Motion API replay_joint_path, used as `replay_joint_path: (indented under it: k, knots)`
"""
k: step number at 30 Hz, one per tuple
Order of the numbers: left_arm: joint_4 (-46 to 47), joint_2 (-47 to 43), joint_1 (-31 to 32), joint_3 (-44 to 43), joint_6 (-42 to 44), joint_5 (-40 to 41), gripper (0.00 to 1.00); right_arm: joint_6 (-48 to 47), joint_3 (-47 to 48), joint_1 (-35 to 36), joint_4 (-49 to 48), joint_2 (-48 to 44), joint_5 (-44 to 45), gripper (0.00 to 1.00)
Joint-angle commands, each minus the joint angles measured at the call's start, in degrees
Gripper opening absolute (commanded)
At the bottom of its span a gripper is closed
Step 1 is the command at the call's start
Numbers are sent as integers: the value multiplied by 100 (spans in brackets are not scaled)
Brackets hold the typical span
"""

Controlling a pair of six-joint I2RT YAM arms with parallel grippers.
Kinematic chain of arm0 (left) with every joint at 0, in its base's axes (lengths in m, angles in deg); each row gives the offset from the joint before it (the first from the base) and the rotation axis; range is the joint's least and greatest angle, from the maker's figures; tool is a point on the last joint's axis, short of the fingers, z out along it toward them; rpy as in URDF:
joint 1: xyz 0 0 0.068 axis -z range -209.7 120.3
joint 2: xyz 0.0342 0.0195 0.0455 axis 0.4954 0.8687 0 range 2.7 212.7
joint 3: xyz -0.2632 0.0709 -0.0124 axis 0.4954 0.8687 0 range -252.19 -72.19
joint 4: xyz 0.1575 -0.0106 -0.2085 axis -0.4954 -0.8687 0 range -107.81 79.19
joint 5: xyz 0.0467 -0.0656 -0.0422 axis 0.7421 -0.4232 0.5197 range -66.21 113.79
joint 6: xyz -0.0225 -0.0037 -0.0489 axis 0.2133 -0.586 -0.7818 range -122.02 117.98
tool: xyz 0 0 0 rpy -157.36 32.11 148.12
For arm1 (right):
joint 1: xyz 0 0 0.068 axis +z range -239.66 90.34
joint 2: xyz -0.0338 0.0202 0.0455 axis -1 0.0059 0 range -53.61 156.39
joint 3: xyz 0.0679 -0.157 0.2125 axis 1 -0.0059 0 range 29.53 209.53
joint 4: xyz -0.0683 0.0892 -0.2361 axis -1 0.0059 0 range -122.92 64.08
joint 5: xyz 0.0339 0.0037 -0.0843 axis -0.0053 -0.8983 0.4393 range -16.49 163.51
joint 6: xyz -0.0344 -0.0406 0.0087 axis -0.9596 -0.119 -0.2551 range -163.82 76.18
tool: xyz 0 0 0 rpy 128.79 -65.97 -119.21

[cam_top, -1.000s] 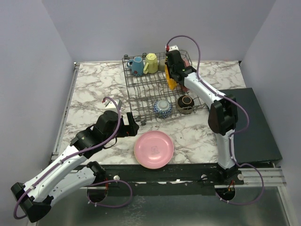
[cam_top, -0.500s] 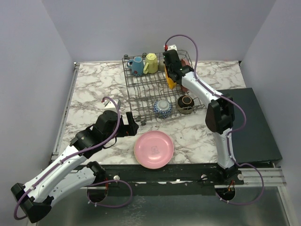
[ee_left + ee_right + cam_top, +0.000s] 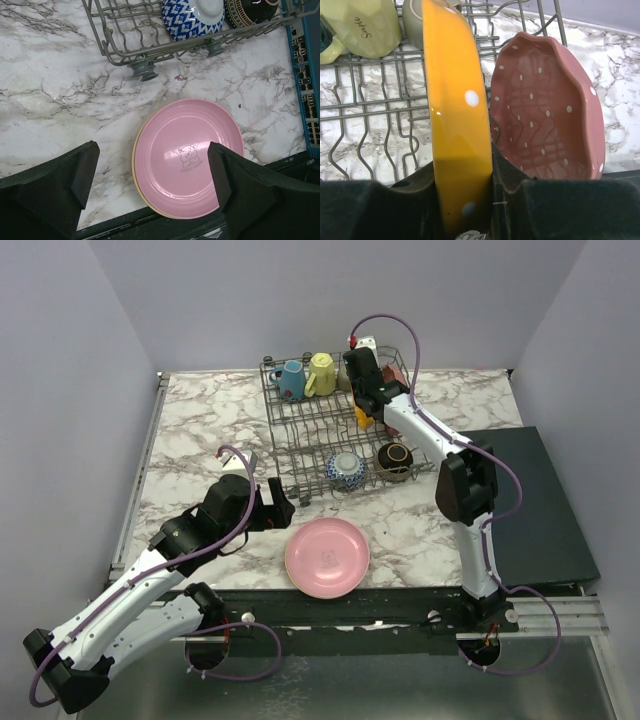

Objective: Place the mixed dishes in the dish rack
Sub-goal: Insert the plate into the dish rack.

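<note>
My right pincer (image 3: 465, 197) grips the orange-yellow plate (image 3: 454, 100) on edge, its long rim running straight ahead of me over the dish rack (image 3: 365, 107). The dotted red plate (image 3: 545, 120) stands just to its right. I judge its slot lies directly below. My left pincer (image 3: 152, 167), wide, hovers above the pink plate (image 3: 187, 155) on the worktop (image 3: 50, 90).

left arm (image 3: 130, 590) low, bent forward | left fingers (image 3: 50, 190) spread wide | right arm (image 3: 425, 425) stretched far | right fingers (image 3: 515, 195) clamped

In dish rack (image 3: 310, 430), mugs (image 3: 293, 379) at back, bowls (image 3: 347, 469) at front; plate (image 3: 327, 557) before it.
</note>
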Motion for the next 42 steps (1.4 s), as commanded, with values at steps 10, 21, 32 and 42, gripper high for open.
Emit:
replay_joint_path:
  k: [10,21,32,42]
  knots:
    - [22,-63,-51,69,-23,62,99,1062,334,78,489,339,161,0]
    - [19,-47,-91,70,-23,38,99,729,89,305,367,267,-209,0]
    - [19,-17,-84,69,-31,26,99,369,-608,325,53,-4,-667,0]
    - [21,5,-98,70,-36,18,99,447,-1144,325,-432,-112,-459,0]
